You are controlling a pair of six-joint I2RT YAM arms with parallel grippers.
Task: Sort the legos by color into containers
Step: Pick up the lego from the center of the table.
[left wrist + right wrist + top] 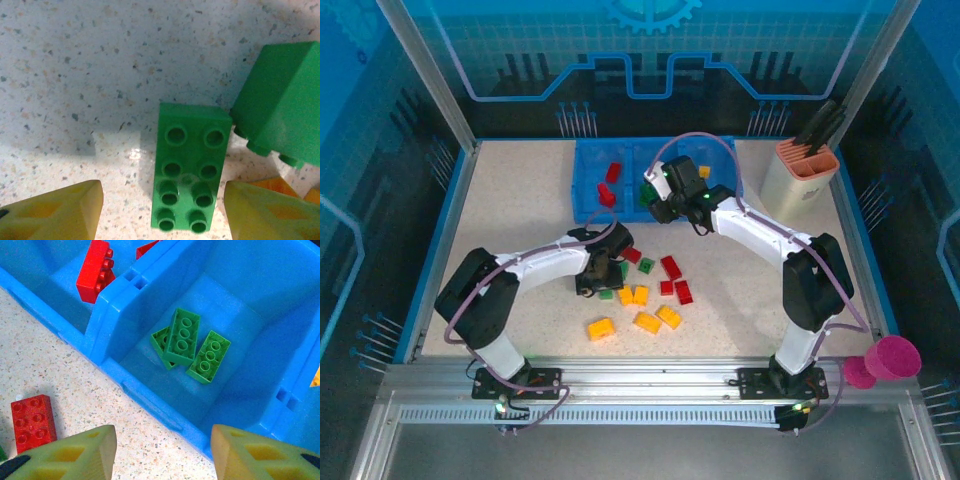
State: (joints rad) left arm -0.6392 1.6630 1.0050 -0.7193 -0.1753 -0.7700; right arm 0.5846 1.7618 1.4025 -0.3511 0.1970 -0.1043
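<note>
My left gripper hangs low over the table, open, its yellow fingers on either side of an oblong green lego without touching it. A second green lego lies tilted just beyond, to the right. My right gripper is open and holds nothing, above the front wall of the blue tray. The middle container holds three green legos. In the left container lies a red lego. Red, green and yellow-orange legos lie loose on the table.
A beige holder with an orange rim stands at the back right beside the tray. A pink cup sits off the table's right front corner. One red brick lies on the table near the tray's front wall.
</note>
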